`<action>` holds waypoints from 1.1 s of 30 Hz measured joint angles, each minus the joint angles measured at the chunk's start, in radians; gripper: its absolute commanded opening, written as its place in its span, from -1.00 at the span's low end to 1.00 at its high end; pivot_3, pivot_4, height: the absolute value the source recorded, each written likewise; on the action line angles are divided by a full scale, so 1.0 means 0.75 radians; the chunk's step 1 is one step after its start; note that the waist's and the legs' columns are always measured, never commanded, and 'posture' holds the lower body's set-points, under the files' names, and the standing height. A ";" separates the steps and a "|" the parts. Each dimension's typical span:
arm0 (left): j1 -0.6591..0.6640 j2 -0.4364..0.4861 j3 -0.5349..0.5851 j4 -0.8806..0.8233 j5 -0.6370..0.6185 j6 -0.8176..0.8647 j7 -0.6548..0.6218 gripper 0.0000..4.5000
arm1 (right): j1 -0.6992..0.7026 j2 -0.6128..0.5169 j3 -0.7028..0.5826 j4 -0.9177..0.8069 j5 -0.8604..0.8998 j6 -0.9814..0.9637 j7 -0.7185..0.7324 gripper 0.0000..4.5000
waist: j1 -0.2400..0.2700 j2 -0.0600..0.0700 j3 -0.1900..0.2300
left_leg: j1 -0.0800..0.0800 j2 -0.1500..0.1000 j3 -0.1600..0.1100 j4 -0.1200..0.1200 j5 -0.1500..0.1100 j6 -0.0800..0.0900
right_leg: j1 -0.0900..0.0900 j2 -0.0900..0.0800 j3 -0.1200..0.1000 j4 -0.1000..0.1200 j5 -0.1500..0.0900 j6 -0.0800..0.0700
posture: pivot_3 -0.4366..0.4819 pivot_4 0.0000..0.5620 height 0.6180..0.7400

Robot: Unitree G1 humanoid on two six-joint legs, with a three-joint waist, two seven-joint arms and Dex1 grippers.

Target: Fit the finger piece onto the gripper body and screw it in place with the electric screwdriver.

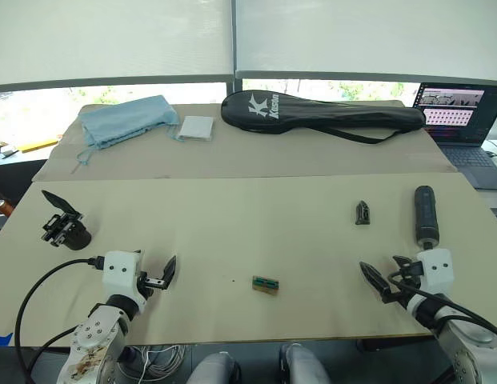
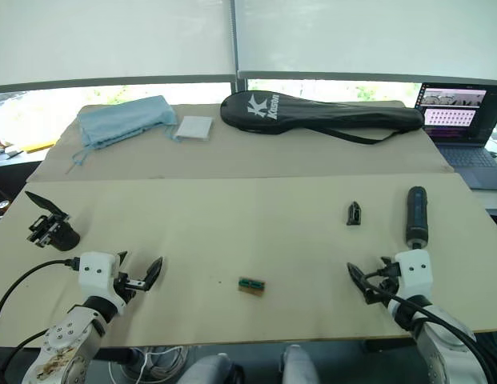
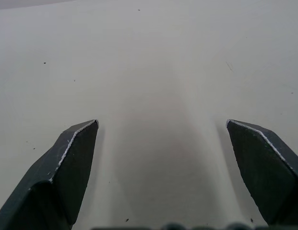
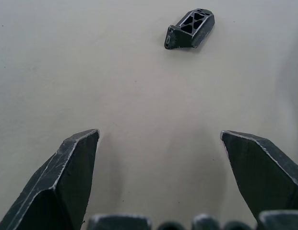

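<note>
The finger piece (image 1: 362, 213) lies flat on the beige table (image 1: 232, 224), right of centre, and in the right wrist view the finger piece (image 4: 189, 29) sits ahead of the fingers. The electric screwdriver (image 1: 425, 214) lies just right of it, pointing toward the front edge. The gripper body (image 1: 64, 224) rests at the far left with one pointed finger sticking up. My left gripper (image 1: 162, 276) is open and empty over bare table near the front left. My right gripper (image 1: 384, 272) is open and empty at the front right, just short of the screwdriver's tip.
A small green-topped block (image 1: 265, 285) lies near the front edge between my arms. On the far table sit a black racket bag (image 1: 320, 112), a blue cloth (image 1: 124, 120) and a white pad (image 1: 196, 128). A laptop (image 1: 460, 120) stands at the far right.
</note>
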 measured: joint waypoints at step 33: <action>-0.301 0.338 0.455 0.787 -0.127 -0.181 -0.132 1.00 | -0.864 -0.198 0.542 -0.071 0.328 0.199 0.637 0.99 | -0.002 -0.010 0.000 | -0.003 0.000 -0.004 0.002 0.000 -0.002 | -0.003 -0.001 -0.005 0.001 -0.001 -0.003 | -0.05 -0.47 0.94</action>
